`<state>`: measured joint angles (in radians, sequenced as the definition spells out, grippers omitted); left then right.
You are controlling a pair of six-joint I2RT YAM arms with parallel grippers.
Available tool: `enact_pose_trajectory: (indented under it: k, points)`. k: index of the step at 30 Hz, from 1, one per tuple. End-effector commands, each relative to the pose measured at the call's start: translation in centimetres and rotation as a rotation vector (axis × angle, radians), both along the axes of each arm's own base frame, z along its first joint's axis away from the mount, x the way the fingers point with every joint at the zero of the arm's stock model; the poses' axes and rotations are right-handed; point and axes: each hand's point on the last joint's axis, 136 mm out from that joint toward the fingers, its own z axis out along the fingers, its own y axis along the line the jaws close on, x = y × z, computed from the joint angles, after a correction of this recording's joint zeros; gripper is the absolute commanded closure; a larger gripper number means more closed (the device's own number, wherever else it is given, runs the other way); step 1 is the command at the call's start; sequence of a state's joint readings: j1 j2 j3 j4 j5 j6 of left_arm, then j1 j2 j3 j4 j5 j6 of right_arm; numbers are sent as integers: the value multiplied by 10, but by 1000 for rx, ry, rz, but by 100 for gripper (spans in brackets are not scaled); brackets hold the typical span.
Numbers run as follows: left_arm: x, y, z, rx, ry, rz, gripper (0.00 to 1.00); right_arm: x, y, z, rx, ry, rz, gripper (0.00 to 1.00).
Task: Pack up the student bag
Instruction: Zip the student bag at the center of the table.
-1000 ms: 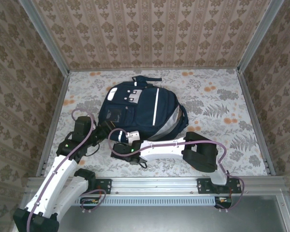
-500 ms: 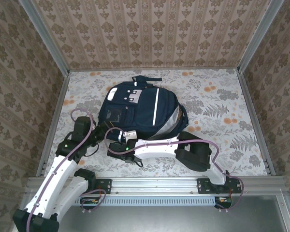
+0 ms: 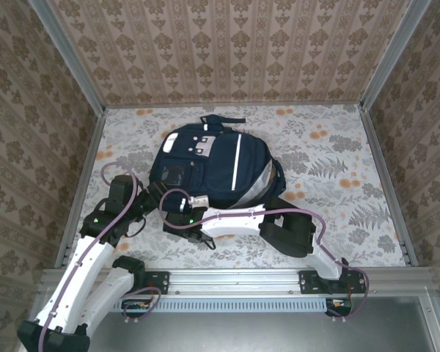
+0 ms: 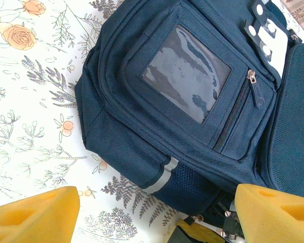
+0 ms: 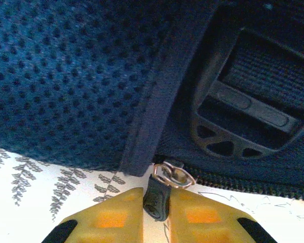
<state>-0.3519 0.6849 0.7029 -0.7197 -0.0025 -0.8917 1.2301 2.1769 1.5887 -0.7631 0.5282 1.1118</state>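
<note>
1. Labels first: there's nothing I can actually read. The student bag (image 3: 214,170) has a white patch (image 4: 266,28) near its top with dark round dots on it. Any lettering there is too small to make out. Below it is a clear window pocket (image 4: 185,71), and all it gives me is glare.
2. Surface: the table (image 3: 337,147) is covered in a pale botanical print of grey ferns, thin sprigs and orange flowers (kinda grandma-chic, honestly).
3. Room: walls (image 3: 235,51) close it in on three sides, all in beige damask wallpaper. There are metal posts (image 3: 95,95) at the corners and a metal rail (image 3: 242,279) along the near edge.
4. Where the bag is: lying flat, front side up, a bit left of the table's middle. Its carry loop (image 3: 227,119) points at the far wall and its bottom edge faces the arms.
5. Counts: one bag, two arms, two pincers, one window pocket. Up close I get one pocket zipper (image 4: 252,76), one grey reflective strip (image 4: 162,174) and one plastic buckle (image 5: 238,121).
6. Left pincer (image 4: 157,212): yellow pads wide apart with nothing gripped, hanging over the bag's near left corner.
7. Right pincer (image 5: 156,205): pads squeezed together on a dark zipper pull (image 5: 157,195), with its metal ring (image 5: 172,174) just above them. This is right at the bag's bottom edge, beside the mesh (image 5: 66,76).
</note>
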Motion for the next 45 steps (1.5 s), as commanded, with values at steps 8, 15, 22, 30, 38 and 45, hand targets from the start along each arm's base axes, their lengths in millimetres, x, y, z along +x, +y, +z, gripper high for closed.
enact_pose_trajectory:
  k: [8, 15, 22, 30, 38, 45]
  points:
    - [2, -3, 8, -5, -33, -23, 18, 2, -18, 4, -32, -21, -23, 88]
    - [2, -6, 5, -14, -26, -31, 19, -1, -13, 17, 35, -21, -9, 100]
    - [-6, -29, -28, -186, 75, -43, 27, -2, 7, 22, 256, 23, 73, 100]
    - [-12, -49, -70, -346, 131, 25, 30, -2, 19, 24, 383, 46, 144, 100]
    - [-13, -67, -103, -361, 138, 56, 27, -3, 18, 21, 387, 66, 149, 100]
    - [10, -71, -102, -300, 75, 50, 28, -2, 18, 21, 391, 73, 154, 100]
